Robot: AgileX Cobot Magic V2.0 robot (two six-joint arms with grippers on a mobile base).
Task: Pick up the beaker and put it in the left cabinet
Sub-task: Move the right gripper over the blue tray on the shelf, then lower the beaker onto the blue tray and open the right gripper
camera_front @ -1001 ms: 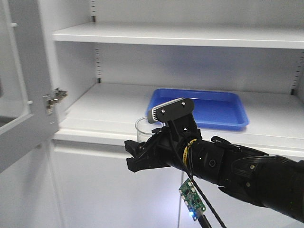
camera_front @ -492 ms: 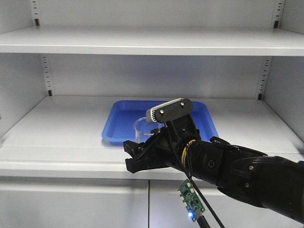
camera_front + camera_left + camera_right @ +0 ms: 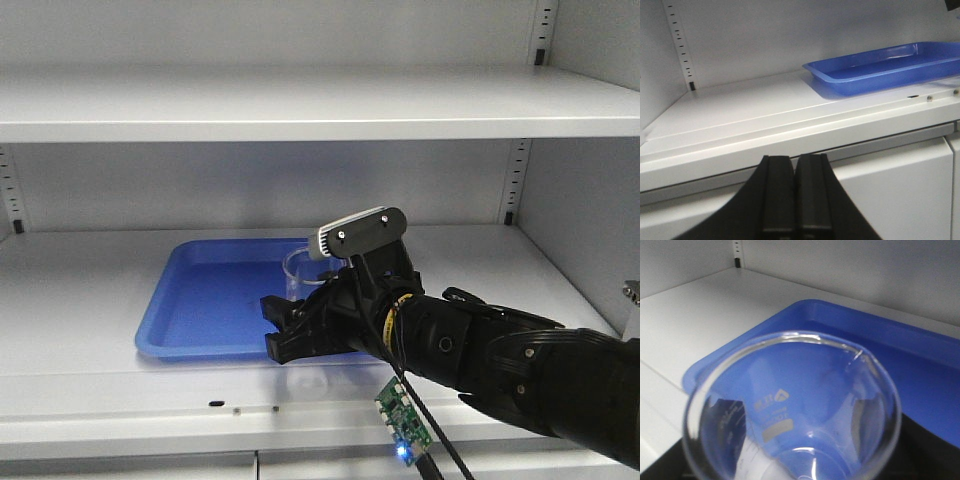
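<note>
One beaker (image 3: 301,272), one blue tray (image 3: 210,300), two cabinet shelves (image 3: 300,100)

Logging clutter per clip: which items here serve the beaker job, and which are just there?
Job:
- beaker, held in the right claw
- left cabinet, its shelf the target

Just there:
- blue tray on the shelf
- left claw, shut, holding nothing

Faint print on the glass, nothing legible

The beaker (image 3: 790,410) carries a small white triangle logo, blurred letters beside it, a pale marking patch below and graduation lines on its wall, all seen through the glass and too smeared to read.
</note>
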